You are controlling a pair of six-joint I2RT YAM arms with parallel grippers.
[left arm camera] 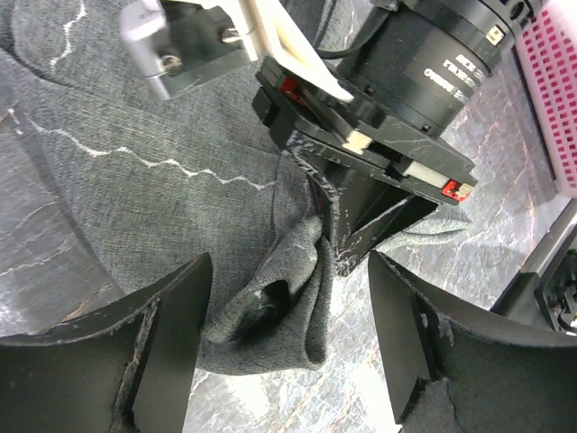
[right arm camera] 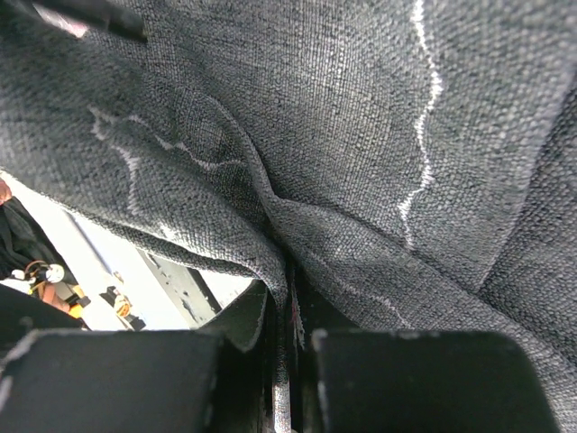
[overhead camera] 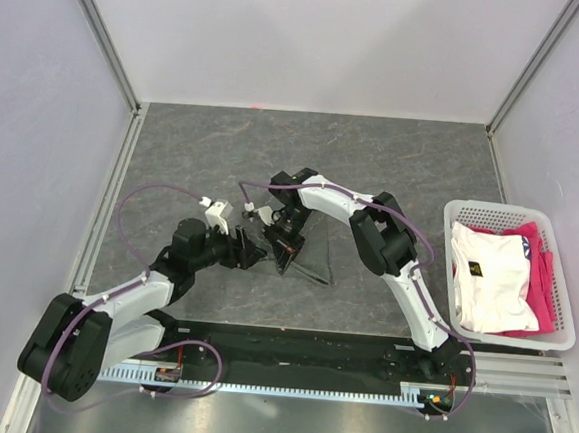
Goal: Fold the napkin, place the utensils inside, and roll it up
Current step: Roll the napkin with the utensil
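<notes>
Dark grey cloth, the napkin (left arm camera: 270,307), is lying mostly spread near the middle of the tabletop (overhead camera: 204,150). The right hand (right arm camera: 288,343) is pinching one fold tight. The left hand (left arm camera: 288,271) is hovering with its fingers apart, one on each side of the loose end. The folding looks unfinished. Next, the left hand probably needs to grab a corner and spread the cloth flat. Small print on the right arm is too blurry to read.

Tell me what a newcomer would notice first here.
At centre, the right arm's fingers are shut on a mostly spread dark grey napkin, with the left arm's fingers open either side of its loose fold. Far right, a white basket holds white fabric and pink fabric.
</notes>
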